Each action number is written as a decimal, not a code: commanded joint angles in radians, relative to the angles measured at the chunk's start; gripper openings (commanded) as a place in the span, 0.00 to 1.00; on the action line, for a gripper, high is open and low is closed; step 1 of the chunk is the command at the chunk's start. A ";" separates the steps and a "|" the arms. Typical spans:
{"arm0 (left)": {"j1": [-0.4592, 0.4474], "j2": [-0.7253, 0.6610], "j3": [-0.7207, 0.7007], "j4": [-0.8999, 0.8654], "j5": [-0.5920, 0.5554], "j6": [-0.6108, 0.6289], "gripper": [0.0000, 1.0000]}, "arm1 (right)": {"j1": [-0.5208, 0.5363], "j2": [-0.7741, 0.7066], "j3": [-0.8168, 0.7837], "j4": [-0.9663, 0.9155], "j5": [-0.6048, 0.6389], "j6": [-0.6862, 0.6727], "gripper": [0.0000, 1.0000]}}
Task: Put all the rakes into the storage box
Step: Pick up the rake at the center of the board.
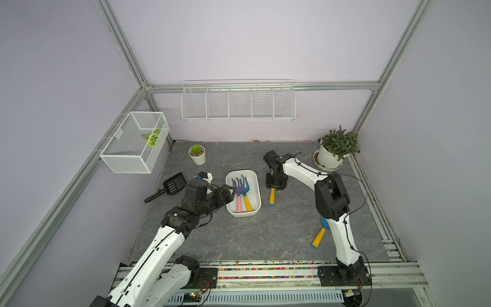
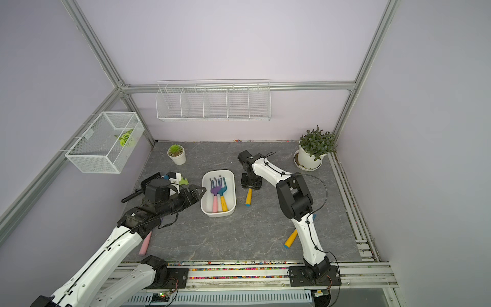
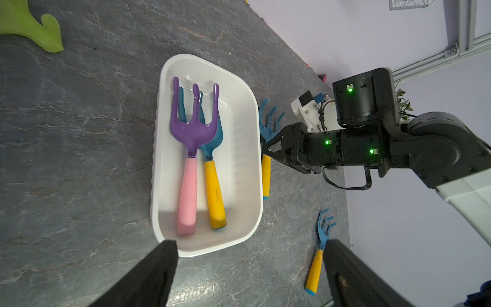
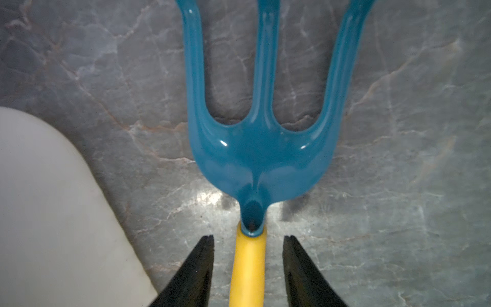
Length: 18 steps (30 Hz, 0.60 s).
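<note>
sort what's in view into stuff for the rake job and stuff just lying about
Job: storage box; purple rake and teal rake lying in it; third rake beside it, right hand straddling its handle; fourth rake by the right arm's base.

Lying about: black scoop; small succulent; leafy potted plant; mesh basket; wire rack.

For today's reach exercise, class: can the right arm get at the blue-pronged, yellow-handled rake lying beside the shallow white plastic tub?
Probably yes: the right gripper hangs over the blue-pronged rake, open jaws either side of its yellow handle, nothing blocking; the white plastic tub sits apart.
</note>
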 commanded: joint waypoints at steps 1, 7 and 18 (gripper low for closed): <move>0.004 -0.016 -0.015 0.009 0.011 -0.006 0.91 | 0.007 0.018 0.010 -0.037 0.027 -0.010 0.45; 0.004 -0.010 -0.014 0.004 0.016 -0.004 0.91 | 0.007 0.034 0.005 -0.038 0.029 -0.012 0.38; 0.005 0.018 0.005 0.010 0.045 0.003 0.91 | 0.007 0.014 -0.019 -0.023 0.027 -0.011 0.19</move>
